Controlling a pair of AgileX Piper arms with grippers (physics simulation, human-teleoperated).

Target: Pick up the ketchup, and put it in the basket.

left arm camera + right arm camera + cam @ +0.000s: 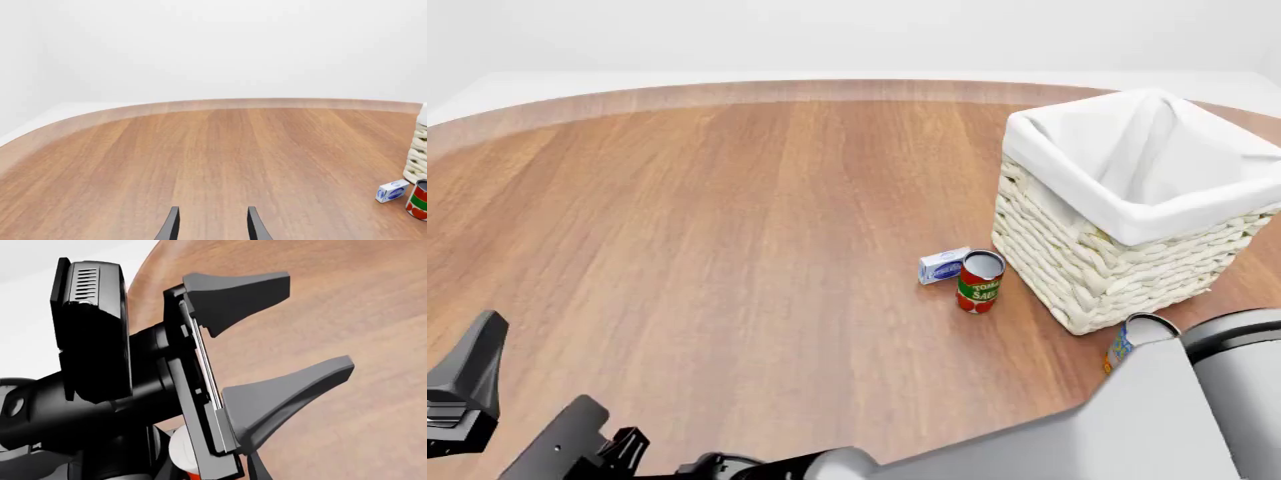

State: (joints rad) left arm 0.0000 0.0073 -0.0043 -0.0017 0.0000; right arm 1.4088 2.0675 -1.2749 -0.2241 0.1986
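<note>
So the left gripper (212,227) is hanging low over the wooden table (721,220) with its jaws spread wide and nothing between them. The right wrist view is showing the same thing from the side, with both fingers (267,290) splayed well apart over bare wood.

The right arm (1148,420) is coming in from 4 o'clock and stretching across the near edge toward 7 o'clock. Its pincer isn't showing clearly in any view, so I can't tell whether it's wide or narrow.

The basket (1134,215) is sitting upright out at about 2 o'clock on the table. A tomato sauce can (980,282) is standing just beside its 8 o'clock corner, and a little white-and-blue box (942,265) is lying at the can's 10 o'clock. A second can (1124,345) is peeking out at the basket's 6 o'clock, half hidden behind the right arm.

As for the ketchup, I honestly can't place it. There's a small white knob (179,442) with a red sliver under it poking out behind the left gripper in the right wrist view, but it's too little to call.
</note>
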